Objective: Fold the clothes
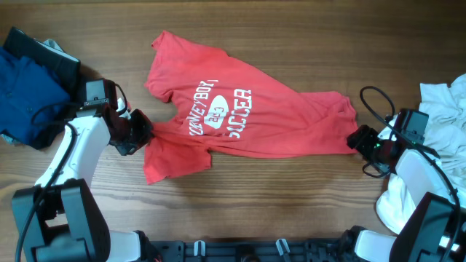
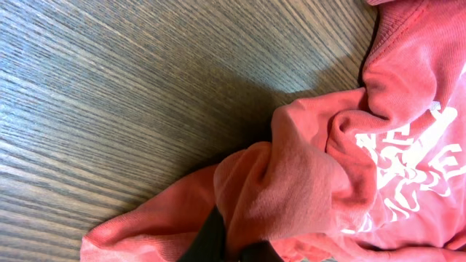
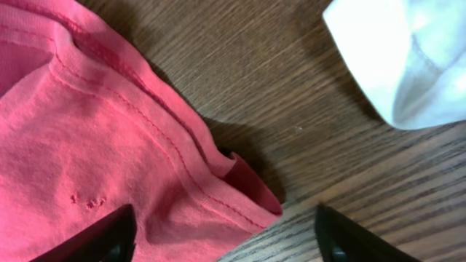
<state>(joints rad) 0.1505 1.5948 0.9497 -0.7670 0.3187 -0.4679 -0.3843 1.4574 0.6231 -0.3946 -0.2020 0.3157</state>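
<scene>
The clothes [image 1: 240, 109], a red T-shirt with white chest lettering, lie wrinkled across the middle of the wooden table. My left gripper [image 1: 140, 131] is shut on a bunched fold at the shirt's left side. In the left wrist view that red fabric [image 2: 291, 182] is pinched between the dark fingertips [image 2: 211, 244] of the left gripper [image 2: 234, 251]. My right gripper [image 1: 359, 138] sits at the shirt's right corner. In the right wrist view the right gripper [image 3: 226, 240] is open, and the hemmed corner [image 3: 240, 193] lies between its fingers [image 3: 109, 236], its tip nearer the right finger.
A blue garment [image 1: 25, 91] is heaped at the table's far left, behind my left arm. A white cloth [image 1: 444, 109] is piled at the right edge, and part of that white cloth [image 3: 408, 58] lies near the right gripper. The table's front edge runs along the bottom.
</scene>
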